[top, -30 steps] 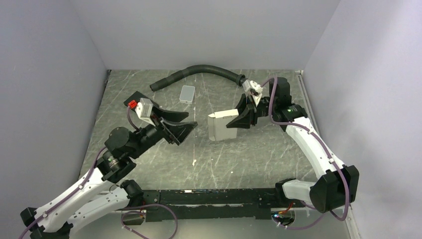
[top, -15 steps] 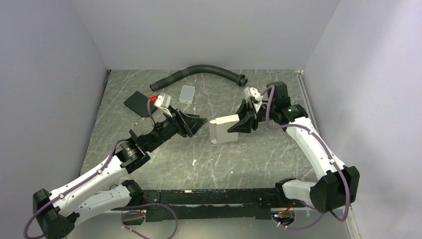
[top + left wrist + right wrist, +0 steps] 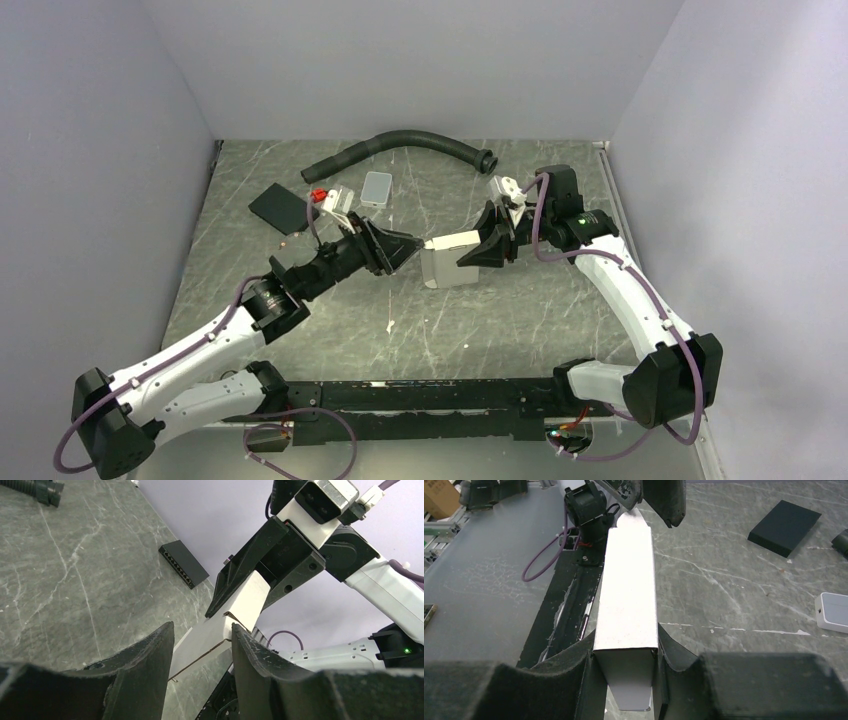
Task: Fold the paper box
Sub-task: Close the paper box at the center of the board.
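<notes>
While the box (image 3: pixel 450 264) is pinched by the right gripper (image 3: pixel 486 247), its end is flanked by the left gripper (image 3: pixel 407 249), fingers spread.

Black hose (image 3: pixel 400 143), grey tile (image 3: pixel 377 188) and black pad (image 3: pixel 279 208) lie apart.

The paper box (image 3: pixel 450 268) is plain white. The tabletop (image 3: pixel 500 320) is dark grey-green with pale marble veins. The pad (image 3: pixel 279 208) is black (no pattern), the tile (image 3: pixel 377 187) light grey, the ribbed hose (image 3: pixel 400 145) black.
</notes>
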Tool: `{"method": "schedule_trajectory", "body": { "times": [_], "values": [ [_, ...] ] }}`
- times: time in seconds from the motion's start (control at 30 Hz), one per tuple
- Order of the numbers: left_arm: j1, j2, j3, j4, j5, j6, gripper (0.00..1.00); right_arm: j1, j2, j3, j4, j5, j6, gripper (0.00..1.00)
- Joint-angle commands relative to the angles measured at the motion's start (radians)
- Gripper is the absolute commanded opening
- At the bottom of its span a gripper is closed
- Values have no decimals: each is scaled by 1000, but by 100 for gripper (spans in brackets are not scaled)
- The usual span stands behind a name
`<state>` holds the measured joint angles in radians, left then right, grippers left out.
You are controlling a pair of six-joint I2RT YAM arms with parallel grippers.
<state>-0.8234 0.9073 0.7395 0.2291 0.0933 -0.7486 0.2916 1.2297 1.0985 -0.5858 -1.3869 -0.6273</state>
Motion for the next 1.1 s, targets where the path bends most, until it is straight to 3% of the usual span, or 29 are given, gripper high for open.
{"method": "schedule_trajectory", "body": {
  "times": [0.0,0.33,0.63,0.9,1.07],
  "values": [
    [3,-3,19,52,43,-43,50,5,-27,26,36,-8,-4,0],
    [4,29,35,55,76,-41,42,15,-25,27,25,21,-20,0],
    [4,52,42,62,91,-45,29,24,-25,29,13,33,-35,0],
    [5,74,51,58,99,-55,16,30,-23,16,64,43,24,0],
    [5,83,52,75,98,-78,13,38,-24,-1,123,98,83,0]
  ]
}}
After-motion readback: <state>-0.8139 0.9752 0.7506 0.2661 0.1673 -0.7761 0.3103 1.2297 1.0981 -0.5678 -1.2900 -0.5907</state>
